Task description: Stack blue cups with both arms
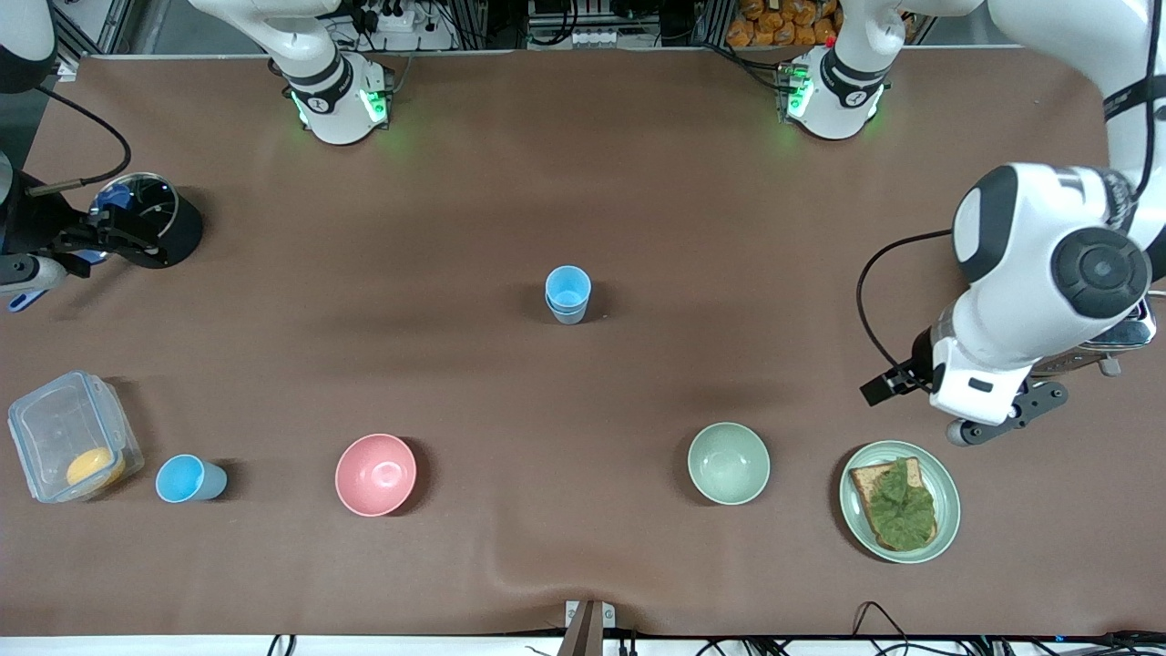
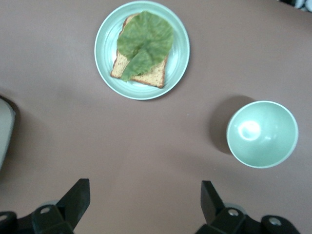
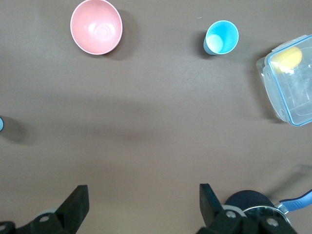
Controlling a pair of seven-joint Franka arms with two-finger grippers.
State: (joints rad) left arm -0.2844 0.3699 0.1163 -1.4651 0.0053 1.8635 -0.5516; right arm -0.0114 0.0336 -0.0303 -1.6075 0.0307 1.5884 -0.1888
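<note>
Looking at the middle of the table, we see a stacked pair of blue cups (image 1: 567, 294) well apart from both grippers, while a lone sky-blue cup (image 1: 189, 479) stands near the clear container (image 1: 71, 446), closest to the right arm's reach. Our left gripper (image 2: 145, 202) hovers open over bare cloth near the sandwich plate (image 1: 900, 501) and green bowl (image 1: 728, 463); our right gripper (image 3: 143, 204) hangs open beside the black pot (image 1: 150, 219). We judge a hurried reach could tip the lone cup or nudge the pink bowl (image 1: 375, 474). The brown cloth (image 1: 583, 164) lies smooth at its near edge.
</note>
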